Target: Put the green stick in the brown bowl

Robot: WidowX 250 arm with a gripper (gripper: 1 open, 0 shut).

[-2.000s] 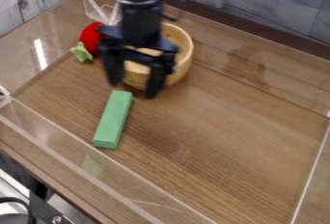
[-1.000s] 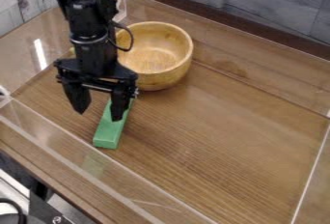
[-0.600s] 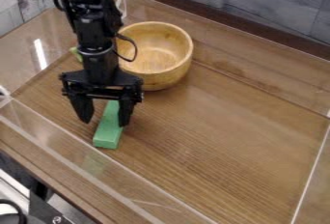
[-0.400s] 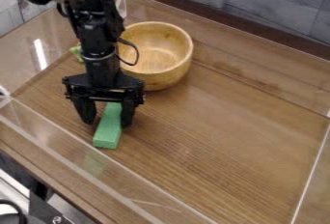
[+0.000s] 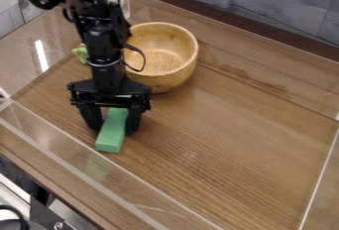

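- The brown wood-grain worktop [image 5: 239, 125] is seen with clear low walls around it, so that loose things are kept from sliding off.
- The round light-brown wooden bowl [image 5: 169, 54] is set upright near the back, its mouth open upward and nothing seen inside; it is well placed to be dropped into from above.
- The black robot gripper [image 5: 109, 117] is pointed straight down over the near end of the worktop, in front of the bowl and a little to its left.
- Its black fingers [image 5: 137, 118] are spread wide, one on each side of the stick, so that the narrow width is straddled and not the length; no grip is made yet.
- The flat light-green rectangular stick [image 5: 114, 135] is lying flat on the worktop, apart from the bowl, its upper part hidden behind the gripper.
- The step in hand is judged to be the approach to a grasp; lifting and carrying to the bowl are yet to be done.
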